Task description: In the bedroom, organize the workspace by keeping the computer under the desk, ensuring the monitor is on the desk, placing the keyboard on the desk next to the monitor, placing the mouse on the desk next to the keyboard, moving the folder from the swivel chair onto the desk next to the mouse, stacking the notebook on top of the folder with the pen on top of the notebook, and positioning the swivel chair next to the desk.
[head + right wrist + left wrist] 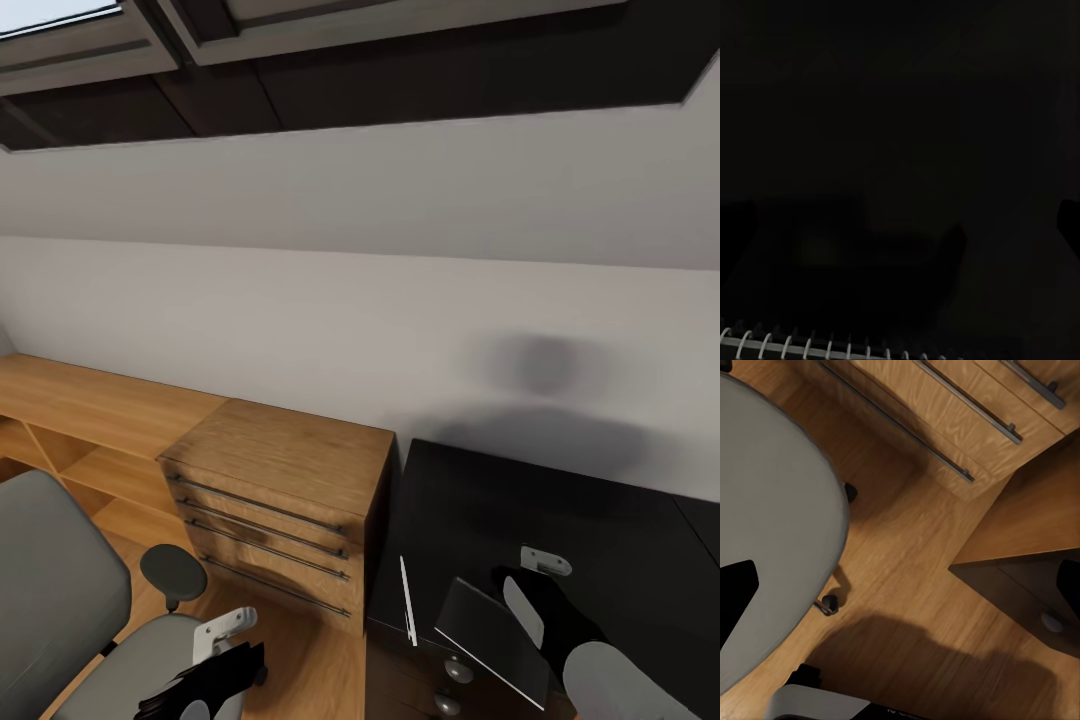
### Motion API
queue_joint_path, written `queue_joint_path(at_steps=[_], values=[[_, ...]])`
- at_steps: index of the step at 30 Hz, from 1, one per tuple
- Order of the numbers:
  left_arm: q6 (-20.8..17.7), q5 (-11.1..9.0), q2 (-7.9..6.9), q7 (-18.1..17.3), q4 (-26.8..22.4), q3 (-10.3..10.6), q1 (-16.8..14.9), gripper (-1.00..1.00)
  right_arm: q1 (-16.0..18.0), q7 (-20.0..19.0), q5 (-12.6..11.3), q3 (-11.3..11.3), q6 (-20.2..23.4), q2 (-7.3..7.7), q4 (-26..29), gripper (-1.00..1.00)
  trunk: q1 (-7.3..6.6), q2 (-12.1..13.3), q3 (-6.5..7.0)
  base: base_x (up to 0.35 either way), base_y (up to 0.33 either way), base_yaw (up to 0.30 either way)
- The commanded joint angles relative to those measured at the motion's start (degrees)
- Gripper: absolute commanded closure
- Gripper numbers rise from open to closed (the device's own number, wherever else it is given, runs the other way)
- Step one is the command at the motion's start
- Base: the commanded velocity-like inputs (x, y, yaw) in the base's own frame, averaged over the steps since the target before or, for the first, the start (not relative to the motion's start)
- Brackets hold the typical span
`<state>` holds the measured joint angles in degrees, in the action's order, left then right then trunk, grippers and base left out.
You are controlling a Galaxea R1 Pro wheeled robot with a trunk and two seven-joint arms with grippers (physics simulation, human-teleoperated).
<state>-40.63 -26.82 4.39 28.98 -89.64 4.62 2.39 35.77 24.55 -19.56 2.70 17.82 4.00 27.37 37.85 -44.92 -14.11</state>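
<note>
The notebook (492, 638), a thin dark pad with pale edges, is held tilted above the near left part of the black desk (560, 520), and the right gripper (530, 600) is closed on its right edge; one black finger (548, 602) lies over the top face. In the right wrist view almost all is dark, but a row of white spiral rings of the notebook (810, 346) is seen along one edge. The pen (407, 600) lies on the desk just beside the notebook, on the side toward the cabinet (280, 500), apart from the pad and near the desk edge. Below the desk edge two round silver knobs (457, 670) of the drawer unit are visible. The light-wood cabinet with four long bar handles stands close beside the desk on the wood floor (320, 670). The chair (60, 600) with grey seat and a black armrest is at the left, near the cabinet. The left gripper (205, 685) hangs over the seat edge; whether it is wide or narrow I cannot tell. In the left wrist view the grey seat (772, 525) and a castor (830, 603) show above the floor. Behind everything goes the sloped grey wall (360, 300), with the dark skylight frame (400, 70) on top.
</note>
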Motion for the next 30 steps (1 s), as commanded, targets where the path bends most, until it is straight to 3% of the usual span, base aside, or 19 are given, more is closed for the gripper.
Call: queue_joint_path(at_steps=[1,15,30], values=[[-0.07,-0.60,0.00,0.55,-0.09,0.04,-0.02,-1.00,0.21,0.34,-0.36,0.29,0.36,0.05,-0.27,-1.00,0.01,-0.06,-0.07,0.000,0.000,0.000],[-0.14,-0.69,0.00,0.55,-0.09,0.06,-0.02,-1.00,0.95,-0.85,-0.56,0.14,0.29,0.10,-1.52,-1.00,0.01,-0.06,-0.07,0.000,0.000,0.000],[-0.16,-0.69,0.00,0.55,-0.09,0.04,-0.02,-1.00,0.96,-1.02,-0.41,0.27,0.34,-0.11,-1.60,-1.00,3.31,-6.08,-2.76,0.000,0.000,0.000]])
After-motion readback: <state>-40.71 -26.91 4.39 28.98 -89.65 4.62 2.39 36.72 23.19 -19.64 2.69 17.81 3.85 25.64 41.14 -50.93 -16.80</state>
